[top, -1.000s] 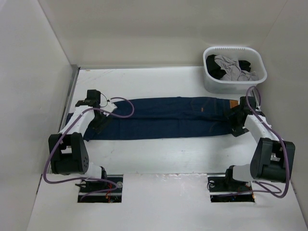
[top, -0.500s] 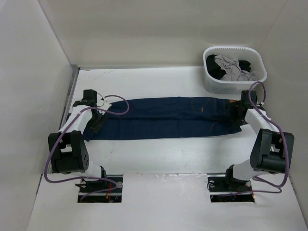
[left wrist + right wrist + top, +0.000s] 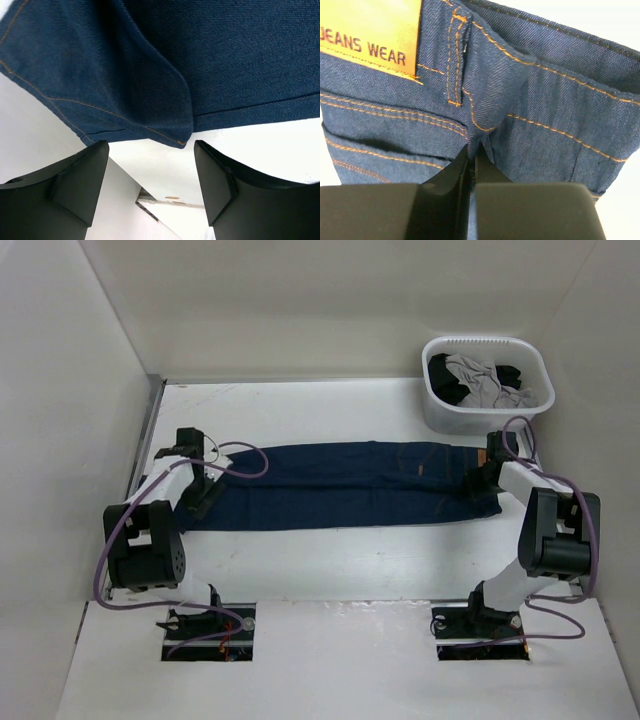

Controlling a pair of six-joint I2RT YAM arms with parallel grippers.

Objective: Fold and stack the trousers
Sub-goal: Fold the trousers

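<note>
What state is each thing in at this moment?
dark navy denim jeans: laid flat at full length, not yet folded.
left pincer: open at the leg hems, gripping nothing.
right pincer: shut on the waistband.
white plastic basket: upright, holding grey and black garments.

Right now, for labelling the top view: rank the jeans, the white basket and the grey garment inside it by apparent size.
1. jeans
2. white basket
3. grey garment, clearly smallest, lying inside the basket
</note>
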